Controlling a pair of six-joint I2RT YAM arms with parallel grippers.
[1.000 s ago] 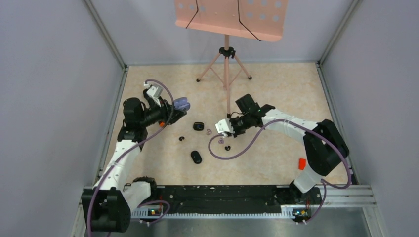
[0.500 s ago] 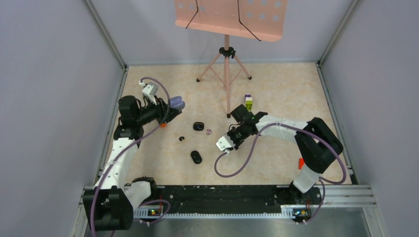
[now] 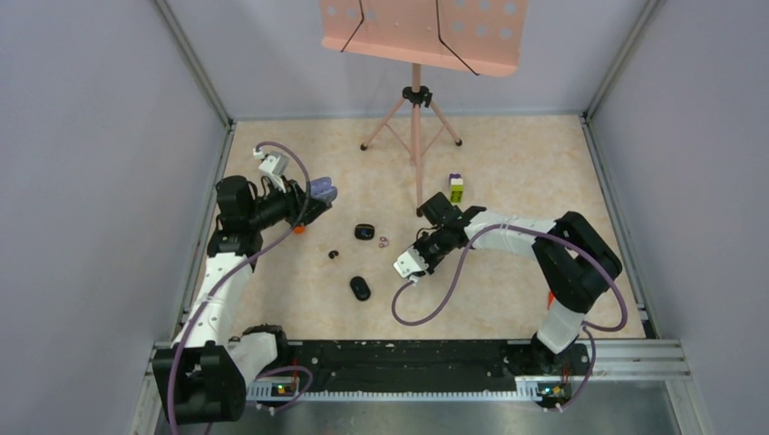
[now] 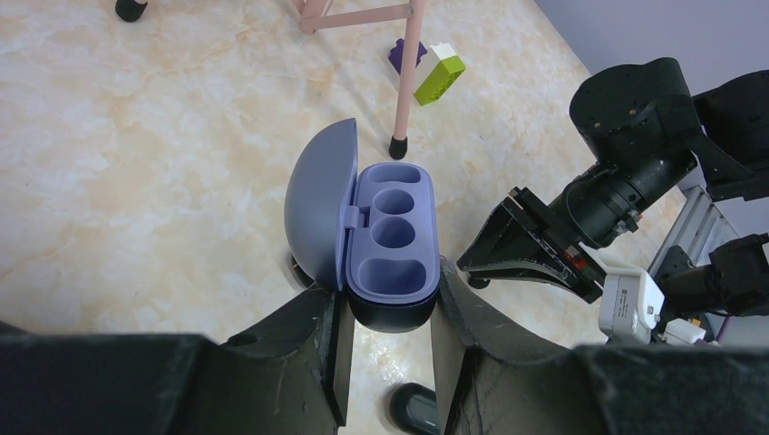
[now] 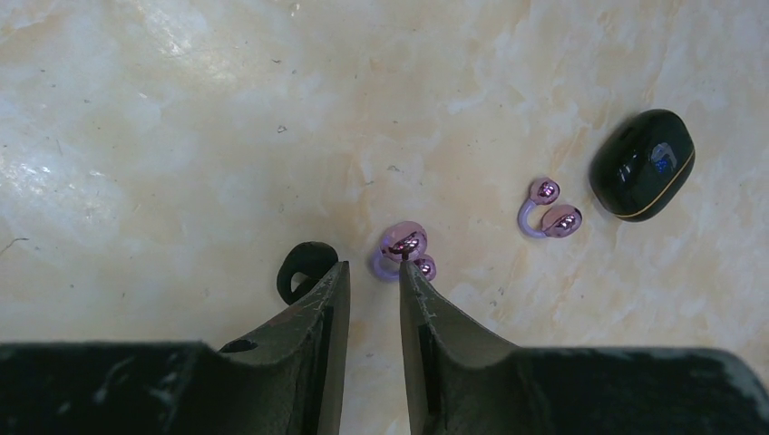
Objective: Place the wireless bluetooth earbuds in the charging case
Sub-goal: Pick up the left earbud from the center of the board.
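**Top view.** Your left hand (image 3: 313, 198) hangs over the left of the bench (image 3: 508, 154), clamped on the open purple case (image 3: 324, 191). Your right hand (image 3: 410, 261) is down at the bench near the middle. The far purple bud (image 3: 383, 242) lies just beside a shut black case (image 3: 365, 231). A black bud (image 3: 333, 255) and a second black case (image 3: 360, 288), also shut, lie closer to you.

**Left wrist.** The purple case sits gripped by its base between your two fingers, lid swung open to one side. All of its wells are bare, so no bud is in yet.

**Right wrist.** Your right hand's fingers stand slightly parted with nothing between them. The near purple bud (image 5: 403, 246) lies right at one fingertip, off the gap. Whether it touches, you cannot tell. Another black bud (image 5: 304, 270) sits just outside the other finger. The black case here is closed, so its contents are hidden.

You look to be at the first pick-up. The next move calls for a small sideways shift to centre the near purple bud in the gap, and then a gentle close. After that comes a carry to the purple case.
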